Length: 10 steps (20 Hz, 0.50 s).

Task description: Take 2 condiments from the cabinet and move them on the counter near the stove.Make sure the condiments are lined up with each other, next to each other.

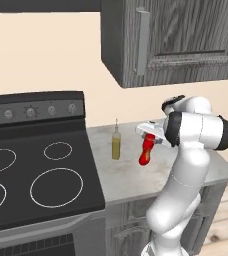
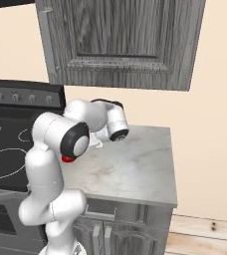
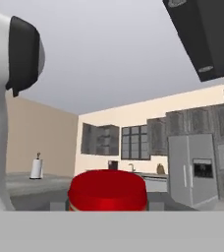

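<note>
The olive-yellow bottle with a thin nozzle stands upright on the counter just right of the stove. A short way to its right, my gripper is shut on the red squeeze bottle, which hangs tilted. I cannot tell whether its lower end touches the stone. One round end of the red bottle sits close before the hand camera. A sliver of the red bottle peeks from behind my arm. The cabinet hangs above, its door shut.
The cabinet's bar handle is at its left edge. The counter runs on to the right and ends at an edge beside the wall. The stove's back panel with knobs rises behind the burners.
</note>
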{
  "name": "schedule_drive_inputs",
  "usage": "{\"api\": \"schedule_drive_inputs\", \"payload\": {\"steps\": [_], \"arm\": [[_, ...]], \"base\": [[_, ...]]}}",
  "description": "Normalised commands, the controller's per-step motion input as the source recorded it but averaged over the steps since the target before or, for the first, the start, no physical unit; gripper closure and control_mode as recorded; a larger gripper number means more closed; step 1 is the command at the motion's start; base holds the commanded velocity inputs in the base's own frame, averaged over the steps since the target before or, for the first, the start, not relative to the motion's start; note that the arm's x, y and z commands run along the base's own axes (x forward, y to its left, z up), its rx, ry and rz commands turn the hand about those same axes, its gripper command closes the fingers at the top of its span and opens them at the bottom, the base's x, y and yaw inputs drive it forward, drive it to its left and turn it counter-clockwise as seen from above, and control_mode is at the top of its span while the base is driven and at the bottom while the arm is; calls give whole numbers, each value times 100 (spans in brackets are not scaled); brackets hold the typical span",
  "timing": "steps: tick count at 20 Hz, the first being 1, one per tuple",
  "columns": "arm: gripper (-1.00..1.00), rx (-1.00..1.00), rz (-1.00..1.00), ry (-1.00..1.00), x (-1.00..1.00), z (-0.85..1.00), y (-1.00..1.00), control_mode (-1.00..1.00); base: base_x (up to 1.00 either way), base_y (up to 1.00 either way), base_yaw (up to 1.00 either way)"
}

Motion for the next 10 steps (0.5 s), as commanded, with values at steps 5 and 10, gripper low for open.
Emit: {"api": "schedule_drive_inputs", "payload": {"steps": [5, 10], "arm": [[100, 0, 0, -14, 17, -5, 28, -100], [100, 0, 0, -15, 19, -2, 25, -100]], "base": [[0, 0, 0], [0, 0, 0]]}}
